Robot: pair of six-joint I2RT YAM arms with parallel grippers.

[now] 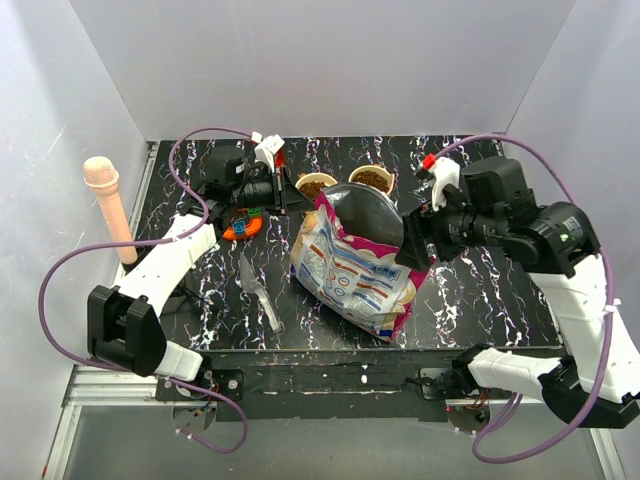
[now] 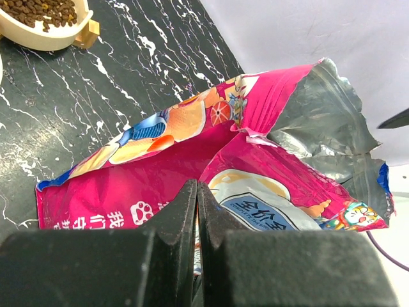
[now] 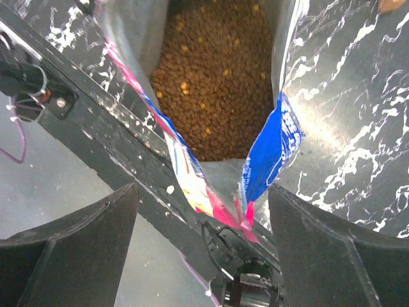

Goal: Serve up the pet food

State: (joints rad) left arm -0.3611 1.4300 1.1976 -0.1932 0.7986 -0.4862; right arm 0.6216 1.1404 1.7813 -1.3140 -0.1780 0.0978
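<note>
Black marbled bench (image 1: 480,290), white walls (image 1: 330,60). Kibble (image 3: 211,83) sits in the open bag (image 1: 350,265) mid-frame, with more in two bowls (image 1: 352,180) above it. Left jaws together, right jaws wide apart at the bag's mouth.

Black marbled worktop (image 1: 480,290). Peach mic-shaped stick (image 1: 108,205) stands at the left edge, orange toy blocks (image 1: 243,225) back left, pale-handled knife near front.
</note>
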